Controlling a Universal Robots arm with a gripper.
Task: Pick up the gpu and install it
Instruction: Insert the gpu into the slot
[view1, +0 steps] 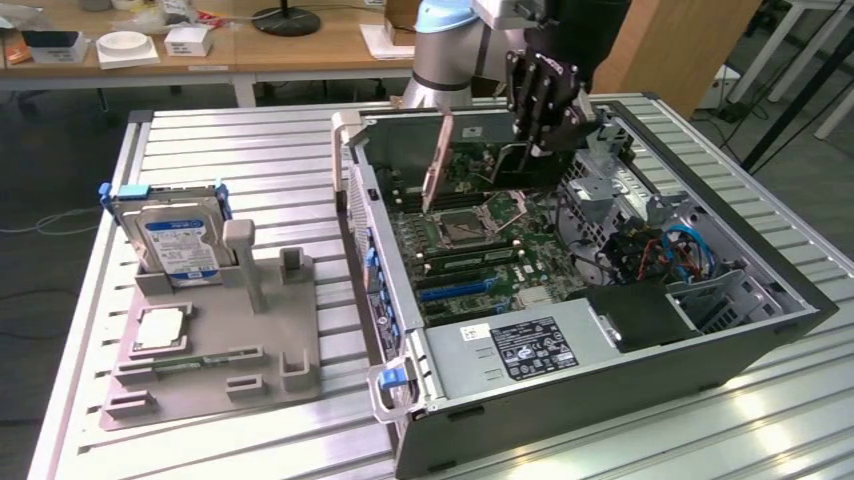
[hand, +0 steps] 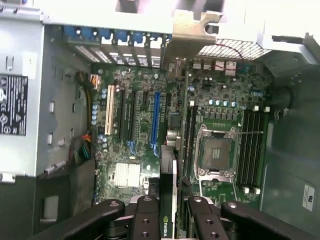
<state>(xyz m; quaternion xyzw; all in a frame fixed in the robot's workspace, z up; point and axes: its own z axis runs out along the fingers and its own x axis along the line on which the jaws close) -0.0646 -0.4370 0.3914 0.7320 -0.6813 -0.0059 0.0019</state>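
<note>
The gpu (view1: 481, 150) is a flat black card with a narrow metal bracket (view1: 438, 165) at one end. It hangs on edge over the rear of the open computer case (view1: 747, 310), just above the motherboard (view1: 467, 235). My gripper (view1: 538, 148) comes down from above and is shut on the card's upper edge. In the wrist view the gpu (hand: 170, 170) runs edge-on between my black fingers (hand: 145, 220), and its bracket (hand: 187, 40) reaches the case's rear slot openings. The card hangs over the expansion slots, next to the long blue slot (hand: 156, 117).
A grey fixture (view1: 267, 350) on the slatted metal table, at the exterior view's left, holds a silver hard drive with a blue label (view1: 180, 245) and a green memory stick (view1: 200, 360). Inside the case are the power supply (view1: 534, 345), drive cages and blue cables (view1: 681, 250).
</note>
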